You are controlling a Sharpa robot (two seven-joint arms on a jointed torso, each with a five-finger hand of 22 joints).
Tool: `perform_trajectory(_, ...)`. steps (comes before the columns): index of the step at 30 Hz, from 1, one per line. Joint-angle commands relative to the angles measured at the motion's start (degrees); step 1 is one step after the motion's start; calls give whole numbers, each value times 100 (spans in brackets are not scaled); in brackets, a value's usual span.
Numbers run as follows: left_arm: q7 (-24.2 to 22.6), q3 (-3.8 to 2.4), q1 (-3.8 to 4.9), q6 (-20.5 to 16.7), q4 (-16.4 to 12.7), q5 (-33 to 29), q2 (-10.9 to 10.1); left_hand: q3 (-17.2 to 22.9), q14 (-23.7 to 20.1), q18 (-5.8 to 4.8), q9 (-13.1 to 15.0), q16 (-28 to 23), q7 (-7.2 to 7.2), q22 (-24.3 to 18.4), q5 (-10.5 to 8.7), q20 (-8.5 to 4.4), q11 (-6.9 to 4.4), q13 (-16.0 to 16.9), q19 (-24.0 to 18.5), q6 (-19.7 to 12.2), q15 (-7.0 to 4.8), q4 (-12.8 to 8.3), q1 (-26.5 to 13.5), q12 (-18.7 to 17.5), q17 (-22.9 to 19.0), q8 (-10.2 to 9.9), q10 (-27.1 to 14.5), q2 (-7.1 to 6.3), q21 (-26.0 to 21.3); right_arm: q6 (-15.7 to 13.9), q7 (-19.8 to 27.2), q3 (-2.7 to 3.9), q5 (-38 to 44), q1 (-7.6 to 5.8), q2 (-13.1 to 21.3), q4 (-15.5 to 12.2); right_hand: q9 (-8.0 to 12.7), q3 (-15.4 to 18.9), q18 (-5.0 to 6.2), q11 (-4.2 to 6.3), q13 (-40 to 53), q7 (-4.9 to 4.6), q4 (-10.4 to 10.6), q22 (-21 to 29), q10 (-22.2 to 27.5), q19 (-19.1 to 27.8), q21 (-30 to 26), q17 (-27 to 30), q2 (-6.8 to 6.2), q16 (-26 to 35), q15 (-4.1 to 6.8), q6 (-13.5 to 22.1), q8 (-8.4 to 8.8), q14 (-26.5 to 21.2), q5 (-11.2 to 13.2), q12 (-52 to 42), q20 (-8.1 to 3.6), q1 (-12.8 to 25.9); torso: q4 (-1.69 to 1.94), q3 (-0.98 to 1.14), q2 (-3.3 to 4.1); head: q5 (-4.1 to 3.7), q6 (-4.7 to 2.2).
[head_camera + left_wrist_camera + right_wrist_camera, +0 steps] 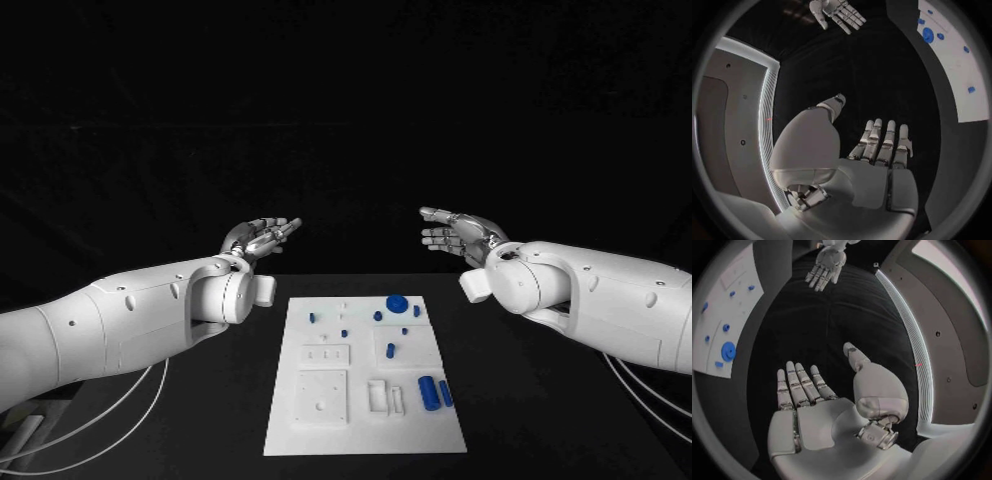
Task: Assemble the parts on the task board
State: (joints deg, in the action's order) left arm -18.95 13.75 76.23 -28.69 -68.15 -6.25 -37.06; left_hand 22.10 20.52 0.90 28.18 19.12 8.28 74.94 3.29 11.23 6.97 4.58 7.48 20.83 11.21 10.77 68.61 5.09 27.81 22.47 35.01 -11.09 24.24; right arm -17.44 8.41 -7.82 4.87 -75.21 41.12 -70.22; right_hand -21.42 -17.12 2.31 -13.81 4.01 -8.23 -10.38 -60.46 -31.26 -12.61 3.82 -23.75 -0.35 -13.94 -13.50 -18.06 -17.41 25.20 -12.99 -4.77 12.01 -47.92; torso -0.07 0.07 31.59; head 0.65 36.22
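In the middle of the black table [202, 400] lies the task board [368, 420], a long white plate running from near to far, with both hands held up beyond its far end and well apart from it. The left hand [260, 238] and the right hand [459, 236] are each spread, palms facing each other, holding nothing. By my judgement the work has barely begun, if at all: no part is in hand. Toward the far end sits a round blue disc [395, 300] among several small blue pieces [378, 316], and near the right edge two blue cylinders [430, 392] lie side by side. White raised blocks occupy the near left.
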Motion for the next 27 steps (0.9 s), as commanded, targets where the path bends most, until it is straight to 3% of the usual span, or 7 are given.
perform_trajectory(1, -56, -2, 6, 298, -31, 198, -30, -238, 290, -43, 5, 125, 90, 69, 48, -83, 79, 28, 228, 263, 35, -141, 143, 76, 58, 64, 264, 190, 54, -168, -87, 1, 1432, 26, -53, 109, -331, -862, 479, -19, 141, -543, -565, -1286, -1317, -1330, 282, -259, -158, -587, -18, -1033, -537, 1272, 72, -355, -6, -956, 6, -15, 8, 16, 19)
perform_trajectory(5, -61, -2, 9, 379, -140, 214, -129, -416, 1362, 273, -17, 519, 339, -99, 296, -334, 315, 168, 1273, 1016, 154, -400, 468, 446, 127, 237, 1191, 438, 290, -296, -120, 1, 2720, 67, -179, 320, -326, -1705, 843, 227, 249, -452, -519, -1152, -2135, -2277, 541, -391, -406, -954, 357, -1764, -730, 2227, 375, -611, -18, -1328, -8, -24, 17, 37, 15)
perform_trajectory(10, -21, -5, 15, 629, -349, 366, -276, -481, 2586, 560, -108, 927, 335, -347, 550, -553, 272, 251, 2479, 1739, -230, -788, 724, 729, 167, 300, 2120, 614, 535, -284, -116, 3, 4214, 81, -290, 491, -290, -2343, 1225, 485, 357, -336, -488, -1096, -2845, -3338, 934, -618, -625, -1329, 812, -2388, -818, 3234, 439, -754, -39, -1526, 7, -55, 73, 32, -10)
perform_trajectory(14, -133, -7, 49, 1014, -603, 375, -431, -536, 3260, 623, -208, 1117, 232, -456, 594, -715, 100, 238, 3065, 2132, -505, -1219, 751, 811, 207, 217, 2609, 772, 686, -238, -105, 5, 5274, 82, -454, 697, -262, -2440, 1269, 672, 417, -231, -594, -1120, -3254, -4582, 1428, -1056, -707, -1792, 1254, -2786, -784, 4348, 210, -684, -434, -1575, 44, -73, 162, 20, -69)
perform_trajectory(18, -163, -12, 89, 1129, -874, 452, -586, -512, 3674, 667, -265, 1365, 221, -440, 603, -854, 50, 229, 3468, 2229, -718, -1589, 738, 784, 323, 109, 2769, 839, 897, -103, -175, 6, 6095, 83, -549, 801, -250, -2362, 1269, 824, 442, -192, -628, -1354, -3396, -5560, 2006, -1492, -778, -2503, 1435, -2908, -757, 5209, -81, -651, -836, -1780, 82, -78, 244, 5, -123)
perform_trajectory(23, -152, -17, 118, 1235, -1219, 549, -796, -247, 3756, 549, -329, 1546, 212, -479, 611, -1038, 47, 170, 3632, 2371, -795, -2316, 313, 618, 427, -82, 2891, 861, 1029, -40, -388, 8, 7035, 84, -663, 856, -180, -2196, 1269, 855, 412, -204, -610, -1615, -3413, -6268, 2748, -2304, -876, -3701, 1475, -2960, -596, 5435, -188, -421, -1288, -1886, 142, -78, 375, -18, -188)
perform_trajectory(27, -137, -28, 158, 1281, -1435, 575, -893, -139, 3739, 499, -329, 1562, 214, -489, 601, -1084, 51, 157, 3624, 2392, -791, -2505, 161, 574, 435, -123, 2914, 813, 1050, 11, -548, 9, 7553, 87, -733, 883, -153, -2159, 1269, 807, 369, -192, -630, -1614, -3332, -6397, 3085, -2533, -957, -4094, 1434, -2939, -520, 5340, -220, -269, -1390, -1898, 193, -81, 473, -43, -238)
